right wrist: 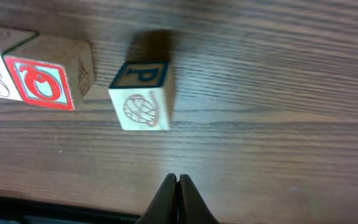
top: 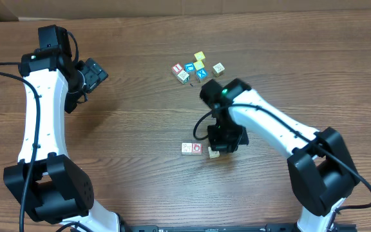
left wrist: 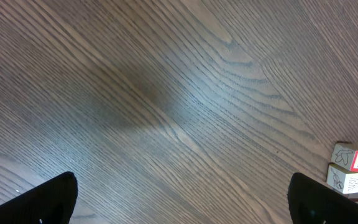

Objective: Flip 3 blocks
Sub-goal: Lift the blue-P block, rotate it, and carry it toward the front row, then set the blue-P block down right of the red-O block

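Note:
Three picture blocks lie in a row at the table's front middle. A cream block (top: pixel 187 149) is on the left, the red ring block (top: pixel 197 149) touches it, and a third cream block (top: pixel 214 153) lies apart to the right. In the right wrist view the third block (right wrist: pixel 140 96) shows a reddish globe mark and a blue-framed letter face, with the ring block (right wrist: pixel 39 79) to its left. My right gripper (right wrist: pixel 178 182) is shut on nothing, just short of the globe block; from overhead my right gripper (top: pixel 223 145) hangs over it. My left gripper (left wrist: pixel 191 199) is open over bare wood, far from the row, at the left gripper (top: pixel 96 73) spot.
A cluster of other cubes sits at the back middle: yellow ones (top: pixel 199 57), blue-faced ones (top: pixel 202 74), a red-faced one (top: pixel 178 68) and a cream one (top: pixel 218 68). Part of that cluster (left wrist: pixel 348 174) shows at the right edge of the left wrist view.

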Action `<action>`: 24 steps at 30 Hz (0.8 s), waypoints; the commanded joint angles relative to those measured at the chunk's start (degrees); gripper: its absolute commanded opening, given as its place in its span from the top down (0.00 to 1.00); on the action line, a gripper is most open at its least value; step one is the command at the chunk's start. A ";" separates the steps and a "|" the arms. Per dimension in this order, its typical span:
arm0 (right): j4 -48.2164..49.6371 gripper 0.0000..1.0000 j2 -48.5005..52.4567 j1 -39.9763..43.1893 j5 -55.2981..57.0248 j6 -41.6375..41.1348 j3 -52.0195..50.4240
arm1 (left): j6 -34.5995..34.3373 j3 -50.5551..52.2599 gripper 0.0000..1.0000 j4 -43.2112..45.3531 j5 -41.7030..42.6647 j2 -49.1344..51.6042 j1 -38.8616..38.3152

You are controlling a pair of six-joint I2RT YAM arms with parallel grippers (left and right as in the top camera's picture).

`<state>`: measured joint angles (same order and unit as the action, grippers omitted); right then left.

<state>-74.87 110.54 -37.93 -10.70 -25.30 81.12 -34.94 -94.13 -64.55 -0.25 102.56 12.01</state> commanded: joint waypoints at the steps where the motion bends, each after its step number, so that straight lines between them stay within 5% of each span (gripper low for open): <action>1: 1.42 0.96 -1.05 -2.64 -0.09 -2.64 -2.05 | 0.46 -0.90 0.00 0.07 -0.33 0.42 -0.02; 24: 13.35 0.96 -1.05 -5.62 3.76 -6.45 -9.03 | 0.46 -0.90 0.00 0.07 -0.33 0.42 -0.02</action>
<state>-61.56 110.52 -43.22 -7.44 -31.33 72.29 -34.94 -94.13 -64.55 -0.23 102.56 12.01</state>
